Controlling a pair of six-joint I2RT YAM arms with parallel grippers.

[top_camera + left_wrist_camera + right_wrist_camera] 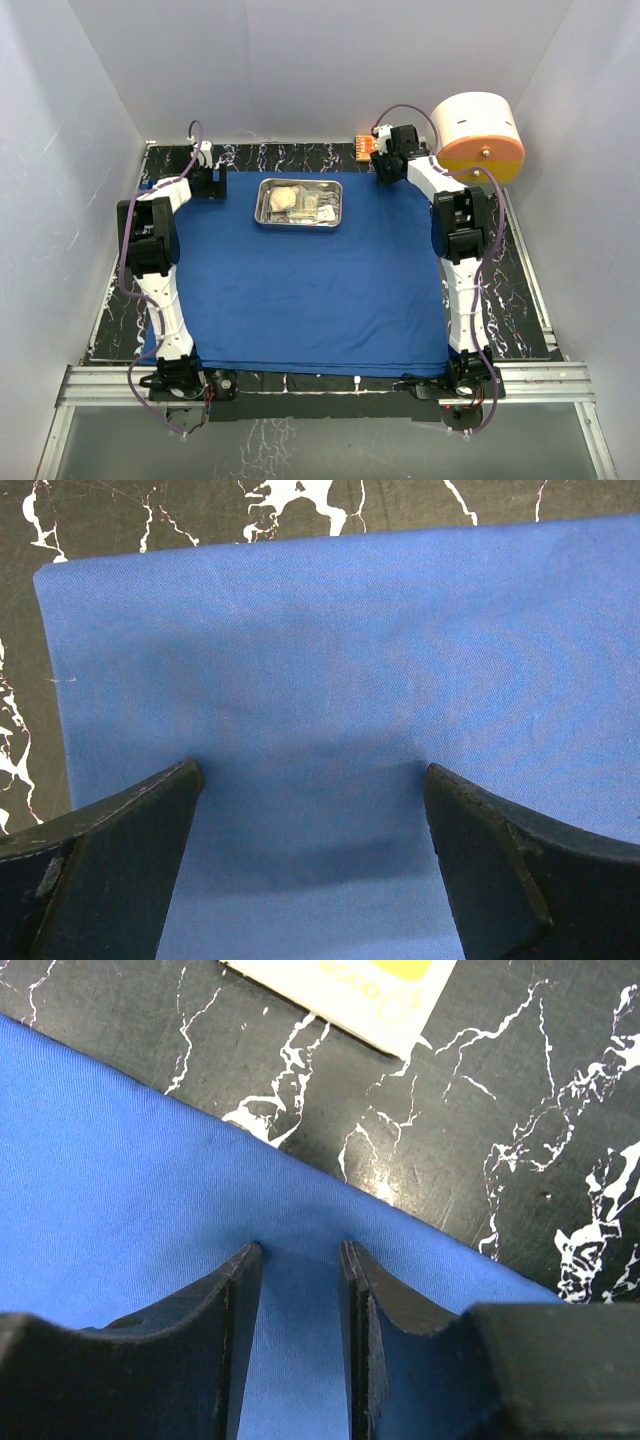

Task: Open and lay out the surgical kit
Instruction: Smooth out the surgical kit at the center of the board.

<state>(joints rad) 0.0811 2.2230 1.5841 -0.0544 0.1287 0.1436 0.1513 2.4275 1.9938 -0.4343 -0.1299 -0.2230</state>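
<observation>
- The stuff in the tray is tiny from the top camera. The steel tray (261, 210) sits on the far middle of the blue cloth (300, 300). Inside it there's a pale roundish bundle (283, 198) on the left and some flat pale packets (318, 208) on the right, all heaped together. Single instruments are too small to pick out.
- In the right wrist view, a white-and-yellow printed thing (350, 990) is cut off by the top edge. It lies on the black marble desk (520, 1110), just past the cloth's edge.
- The right gripper (298, 1250) is at the cloth's far right corner. Its fingers are drawn close, with only a narrow strip of blue showing between them. The tips are down on the cloth right by its edge. It might be nipping a bit of fabric, but I honestly cannot tell from this angle.
- The left gripper (310, 770) is at the far left corner with its fingers spread wide. Nothing is between them, just flat cloth underneath. The cloth's corner shows up and to the left, with marble beyond it.
- The cloth lies open and flat over most of the desk, and its near edge reaches the arm bases.
- Off the cloth, a small orange box (364, 146) sits just behind the right gripper. A big cream-and-orange cylinder (478, 135) lies on its side at the far right corner.
</observation>
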